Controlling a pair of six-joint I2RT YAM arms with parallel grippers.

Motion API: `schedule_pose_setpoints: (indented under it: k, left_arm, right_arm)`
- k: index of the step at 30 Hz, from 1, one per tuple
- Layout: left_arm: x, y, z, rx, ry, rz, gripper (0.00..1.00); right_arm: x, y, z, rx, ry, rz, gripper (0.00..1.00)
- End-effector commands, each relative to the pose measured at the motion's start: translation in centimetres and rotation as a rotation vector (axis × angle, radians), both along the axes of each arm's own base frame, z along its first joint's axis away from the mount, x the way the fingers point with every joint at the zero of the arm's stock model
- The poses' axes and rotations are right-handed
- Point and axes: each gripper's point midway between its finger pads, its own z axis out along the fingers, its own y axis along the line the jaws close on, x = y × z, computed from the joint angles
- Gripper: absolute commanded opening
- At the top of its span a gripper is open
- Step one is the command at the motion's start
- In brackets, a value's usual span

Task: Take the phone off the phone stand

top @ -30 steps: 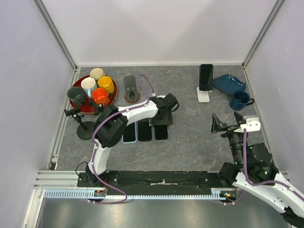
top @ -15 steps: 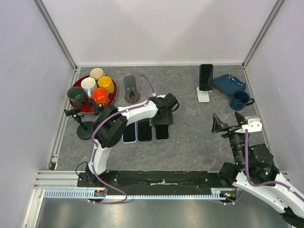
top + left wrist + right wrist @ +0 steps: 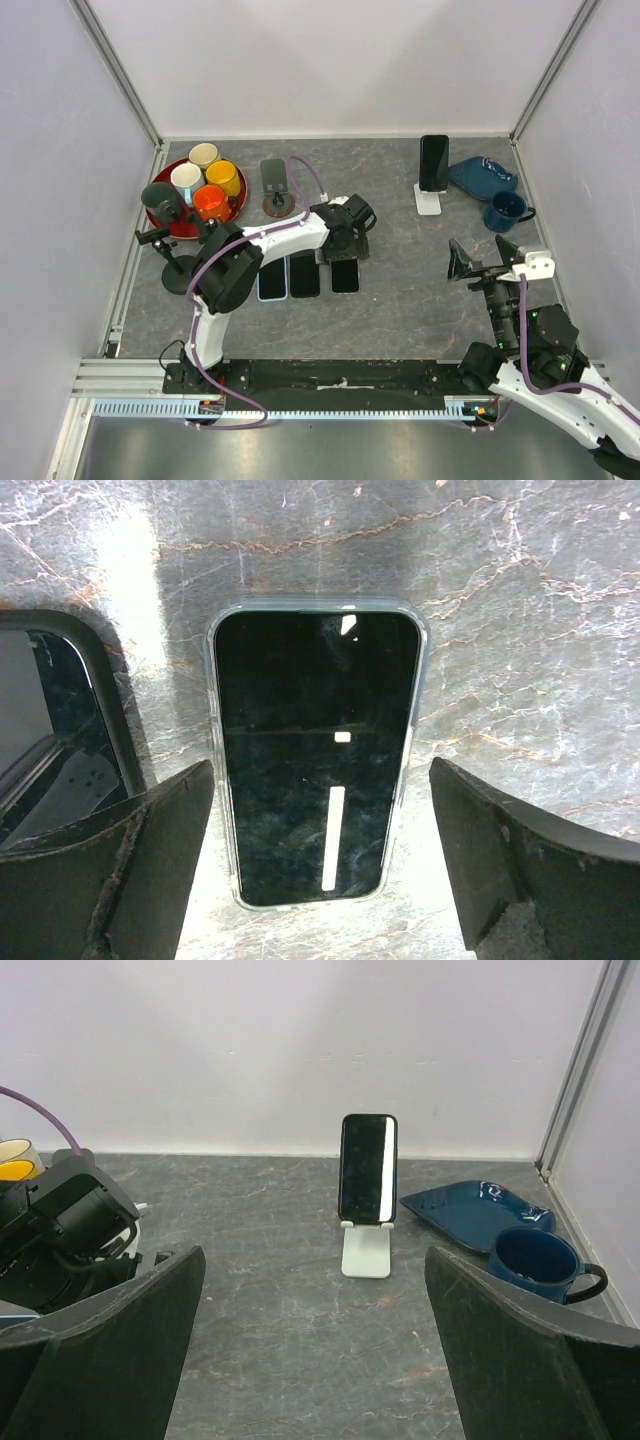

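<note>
A black phone point(image 3: 433, 162) point(image 3: 368, 1168) stands upright on a white phone stand point(image 3: 429, 200) point(image 3: 366, 1252) at the back right. My right gripper point(image 3: 478, 262) point(image 3: 312, 1260) is open and empty, well short of that stand and facing it. An empty grey phone point(image 3: 273, 178) stand with a round brown base is at the back left. My left gripper point(image 3: 347, 243) point(image 3: 320, 780) is open above a clear-cased phone point(image 3: 344, 275) point(image 3: 316, 750) that lies flat on the table, its fingers point(image 3: 150, 870) apart from the phone's sides.
Two more phones point(image 3: 288, 277) lie flat to the left of that one. A red tray point(image 3: 155, 215) of cups sits at the back left, with a small black stand point(image 3: 178, 272) in front. A blue plate point(image 3: 482, 176) and blue mug point(image 3: 506, 211) sit right of the white stand.
My left gripper has opened wider above the flat phone. The right arm has barely moved.
</note>
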Motion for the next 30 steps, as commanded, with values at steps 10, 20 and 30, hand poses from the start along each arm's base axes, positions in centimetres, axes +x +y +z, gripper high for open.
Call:
schedule_pose_setpoints:
  k: [10,20,30]
  left_arm:
    - [1.2,-0.2,5.6,-0.098,-0.124,0.047,0.96]
    - [3.2,4.3,18.2,-0.071,-0.479,0.03,1.0]
    - [-0.1,12.8,29.3,-0.003,-0.775,-0.016,1.0]
  right_arm:
    - [0.0,0.2,0.2,0.014,-0.009,0.009,0.98]
    - [1.0,2.0,-0.3,-0.047,0.053,0.027,0.98]
    - [4.7,7.7,-1.1,-0.175,0.286,0.005,0.98]
